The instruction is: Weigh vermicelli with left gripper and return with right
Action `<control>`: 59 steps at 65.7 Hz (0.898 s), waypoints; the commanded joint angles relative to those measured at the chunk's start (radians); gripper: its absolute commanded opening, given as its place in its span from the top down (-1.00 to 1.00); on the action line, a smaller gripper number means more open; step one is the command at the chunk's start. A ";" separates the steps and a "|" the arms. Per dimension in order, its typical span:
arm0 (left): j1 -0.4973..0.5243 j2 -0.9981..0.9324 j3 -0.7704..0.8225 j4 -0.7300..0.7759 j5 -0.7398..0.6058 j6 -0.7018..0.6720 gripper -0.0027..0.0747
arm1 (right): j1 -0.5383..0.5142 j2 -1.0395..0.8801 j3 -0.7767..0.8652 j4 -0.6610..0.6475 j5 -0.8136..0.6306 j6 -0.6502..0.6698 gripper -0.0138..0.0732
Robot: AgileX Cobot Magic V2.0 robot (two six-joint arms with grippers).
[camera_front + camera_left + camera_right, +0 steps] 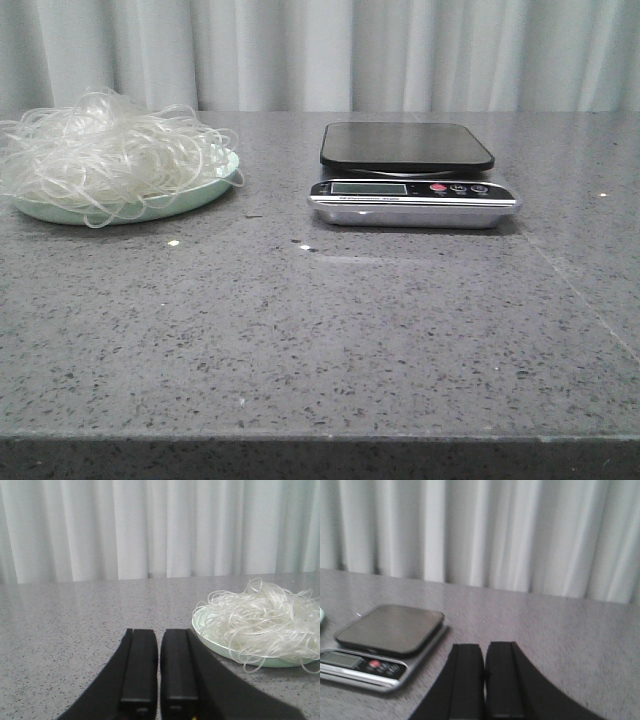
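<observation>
The vermicelli (105, 150) is a fluffy tangle of whitish strands heaped on a mint-green plate (130, 210) at the table's far left. It also shows in the left wrist view (265, 622), on the plate (210, 635). A kitchen scale (410, 175) with a black platform stands at the centre back, and shows in the right wrist view (387, 630). My left gripper (159, 632) is shut and empty, a little short of the plate. My right gripper (484, 647) is shut and empty, beside the scale. Neither gripper shows in the front view.
A grey speckled stone table (320, 330) runs to a front edge near the camera. A white curtain (400, 50) hangs behind it. A few small crumbs (173, 243) lie in front of the plate.
</observation>
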 commanded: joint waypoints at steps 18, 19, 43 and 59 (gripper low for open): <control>-0.005 -0.019 0.006 -0.001 -0.081 -0.009 0.56 | -0.001 -0.132 0.239 -0.174 -0.282 0.206 0.27; -0.005 -0.019 0.006 -0.001 -0.081 -0.009 0.56 | -0.001 -0.132 0.239 -0.174 -0.282 0.206 0.27; -0.005 -0.019 0.006 -0.001 -0.081 -0.009 0.56 | 0.042 -0.132 0.240 -0.226 -0.265 0.251 0.27; -0.005 -0.019 0.006 -0.001 -0.081 -0.009 0.56 | 0.042 -0.132 0.240 -0.241 -0.264 0.268 0.27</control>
